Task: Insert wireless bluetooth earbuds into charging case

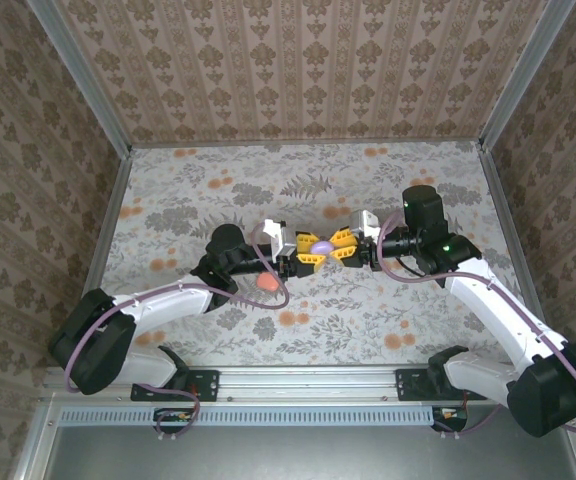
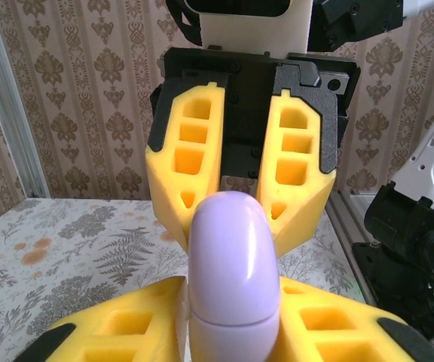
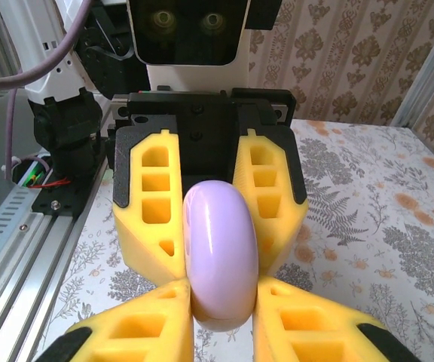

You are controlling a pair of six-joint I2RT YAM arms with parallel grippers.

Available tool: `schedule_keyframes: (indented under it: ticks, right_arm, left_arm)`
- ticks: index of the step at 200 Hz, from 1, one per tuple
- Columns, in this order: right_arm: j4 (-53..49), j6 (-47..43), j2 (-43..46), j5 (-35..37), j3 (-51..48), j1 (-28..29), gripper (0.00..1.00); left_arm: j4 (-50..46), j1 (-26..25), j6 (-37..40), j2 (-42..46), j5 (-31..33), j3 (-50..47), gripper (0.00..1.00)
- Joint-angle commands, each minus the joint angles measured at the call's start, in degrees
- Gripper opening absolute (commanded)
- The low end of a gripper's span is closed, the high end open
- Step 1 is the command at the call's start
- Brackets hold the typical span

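Well, both grippers meet nose to nose over the middle of the table (image 1: 198, 200), and what they hold between them is one purple disc (image 1: 322, 245), smooth and rounded, with a seam running round it. The left gripper (image 1: 311, 250) is clamped on one end of it and the right gripper (image 1: 336, 246) on the other. All four yellow fingers (image 3: 149, 188) lie against its sides, though how firmly the left pair presses I can't say. The disc hangs clear of the flowered cloth. The one coral case (image 1: 266, 284) lies on the table just behind the left gripper's fingertips, close beside its wrist on the near side, apart from the fingers and well away from the right gripper. Beyond the two grippers there is plenty of open cloth up to the far wall (image 1: 298, 70). Outward of each gripper its own arm takes up the space, with the elbow reaching out to the side wall. Behind the grippers, toward the arm bases, the room is tighter: the case, the left arm's looping cable (image 1: 268, 300) and then the metal rail (image 1: 308, 380) along the near edge. Counted: two arms, two grippers, one disc, one case.
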State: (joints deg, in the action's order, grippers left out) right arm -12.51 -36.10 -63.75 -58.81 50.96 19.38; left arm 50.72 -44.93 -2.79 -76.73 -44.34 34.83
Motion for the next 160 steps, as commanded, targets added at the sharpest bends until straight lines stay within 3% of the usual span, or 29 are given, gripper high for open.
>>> schedule_keyframes:
  ticks: [1,160]
  right_arm:
    - [-1.8,-1.5,-0.2,-2.0,2.0,0.1,0.23]
    - [-5.2,-3.2,0.1,-1.6,1.8,-1.0,0.22]
  left_arm:
    - [-0.4,0.1,1.2,1.4,1.0,0.9,0.32]
    - [-4.6,0.3,4.6,2.7,3.6,-0.7,0.62]
